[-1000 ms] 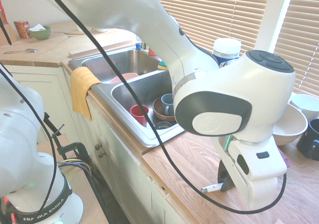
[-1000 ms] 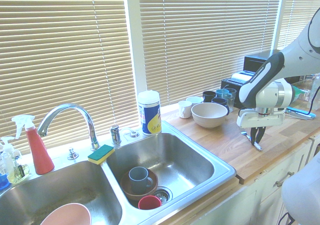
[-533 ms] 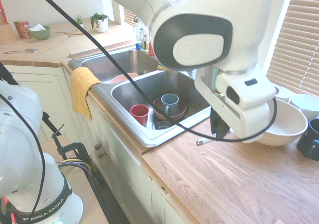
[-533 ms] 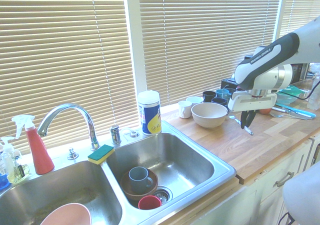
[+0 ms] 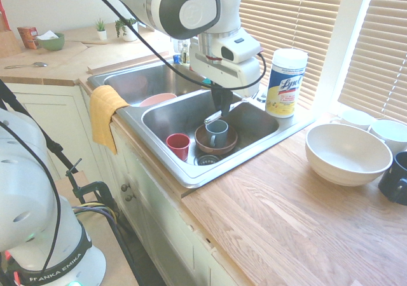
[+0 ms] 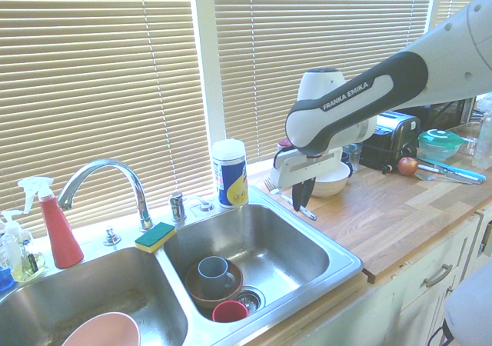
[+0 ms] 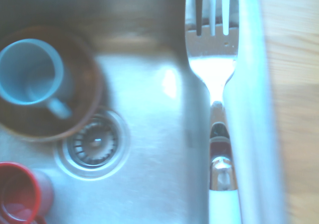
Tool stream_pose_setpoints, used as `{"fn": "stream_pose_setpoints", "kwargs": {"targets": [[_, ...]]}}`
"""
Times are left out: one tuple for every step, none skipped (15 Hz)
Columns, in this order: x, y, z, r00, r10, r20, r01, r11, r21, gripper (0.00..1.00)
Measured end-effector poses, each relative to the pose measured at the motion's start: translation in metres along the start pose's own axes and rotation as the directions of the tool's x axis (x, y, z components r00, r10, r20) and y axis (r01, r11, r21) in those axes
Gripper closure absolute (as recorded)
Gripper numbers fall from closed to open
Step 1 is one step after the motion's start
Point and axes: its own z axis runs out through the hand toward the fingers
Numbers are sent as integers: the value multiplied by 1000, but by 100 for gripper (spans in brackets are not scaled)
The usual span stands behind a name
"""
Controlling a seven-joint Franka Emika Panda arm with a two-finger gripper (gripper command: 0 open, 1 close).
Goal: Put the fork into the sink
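Observation:
The fork point(image 6: 288, 198) has a white handle and silver tines and lies level in my gripper point(image 6: 301, 201), which is shut on its handle. In the first exterior view the gripper point(image 5: 222, 103) hangs over the sink's point(image 5: 191, 171) near basin, with the fork's handle point(image 5: 213, 116) sticking out just above a blue mug point(image 5: 216, 132). Seen from the wrist, the fork point(image 7: 212, 59) runs along the basin's wall beside the sink's rim point(image 7: 251, 109). The basin below holds the blue mug in a brown bowl point(image 7: 84, 114), a red cup point(image 7: 15, 194) and the drain point(image 7: 94, 142).
A wipes canister point(image 5: 285, 82) stands at the sink's back corner, near the arched tap point(image 6: 108, 169) and a sponge point(image 6: 155, 237). A white bowl point(image 5: 346, 152) and mugs sit on the wooden counter. A yellow cloth point(image 5: 105, 114) hangs over the front rim. A pink bowl point(image 6: 100, 332) lies in the other basin.
The arm has swung from above the wooden counter, past the white bowl, to over the sink basin, carrying the fork with it. The gripper stayed shut throughout.

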Motion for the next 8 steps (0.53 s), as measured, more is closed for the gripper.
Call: {"fn": "stream_pose_setpoints", "kwargs": {"targets": [[-1, -7, 15, 1000, -7, 2, 7, 1000, -2, 100], [-2, -12, 30, 1000, -15, 6, 15, 1000, -4, 100], [-2, -17, 46, 1000, -25, 15, 25, 1000, -8, 100], [-3, -19, 63, 999, -34, 25, 34, 999, -18, 100], [-3, -20, 81, 998, -45, 36, 46, 998, -30, 100], [-5, -22, 98, 997, -58, 47, 59, 997, -41, 100], [-7, -23, 114, 996, -69, 58, 72, 996, -51, 100], [-11, -25, 130, 994, -80, 69, 84, 995, -62, 100]]}}
